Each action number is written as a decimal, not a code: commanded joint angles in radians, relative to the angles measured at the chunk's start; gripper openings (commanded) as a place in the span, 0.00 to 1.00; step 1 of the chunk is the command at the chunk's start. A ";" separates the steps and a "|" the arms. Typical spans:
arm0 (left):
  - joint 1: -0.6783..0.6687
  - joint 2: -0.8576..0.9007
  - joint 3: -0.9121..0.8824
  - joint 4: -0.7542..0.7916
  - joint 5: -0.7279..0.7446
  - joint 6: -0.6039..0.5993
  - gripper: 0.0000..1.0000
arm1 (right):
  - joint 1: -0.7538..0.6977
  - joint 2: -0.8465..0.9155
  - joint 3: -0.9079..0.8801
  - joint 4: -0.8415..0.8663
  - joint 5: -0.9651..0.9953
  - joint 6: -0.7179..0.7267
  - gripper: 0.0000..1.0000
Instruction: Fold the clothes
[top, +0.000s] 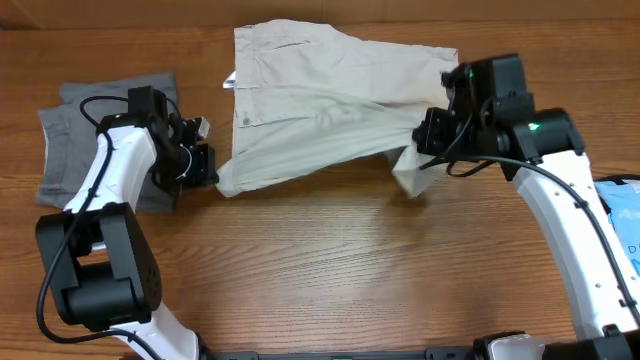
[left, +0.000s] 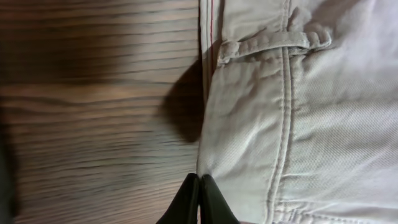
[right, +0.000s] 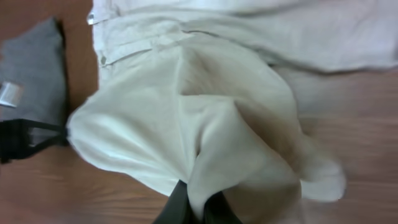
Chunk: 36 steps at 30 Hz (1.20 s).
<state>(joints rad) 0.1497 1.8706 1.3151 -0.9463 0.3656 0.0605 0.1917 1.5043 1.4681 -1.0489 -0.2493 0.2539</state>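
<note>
The clothes, a pair of pale beige shorts, lie spread across the table's far middle, waistband to the left. My left gripper is shut on the shorts' near-left corner. In the left wrist view its black fingertips are pressed together at the cloth's edge. My right gripper is shut on a leg of the shorts at the right and has lifted it into a bunched fold. A ridge of cloth runs down between its fingers. The fabric stretches to a point at the left gripper.
A folded dark grey garment lies at the far left, beside the left arm, and also shows in the right wrist view. A light-blue printed item lies at the right edge. Bare wooden tabletop fills the near half.
</note>
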 joint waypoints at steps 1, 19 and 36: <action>0.033 -0.017 -0.006 0.009 -0.136 -0.005 0.04 | -0.039 -0.037 0.058 -0.028 0.312 -0.124 0.04; -0.087 -0.017 -0.018 -0.057 0.153 0.060 0.31 | 0.016 -0.016 -0.189 -0.182 0.116 0.021 0.69; -0.491 0.055 -0.200 0.274 -0.008 -0.206 0.65 | -0.245 -0.016 -0.189 -0.142 -0.032 0.083 0.79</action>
<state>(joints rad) -0.3389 1.8797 1.1263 -0.6865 0.4160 -0.0532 -0.0463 1.5024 1.2804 -1.1908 -0.2359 0.3428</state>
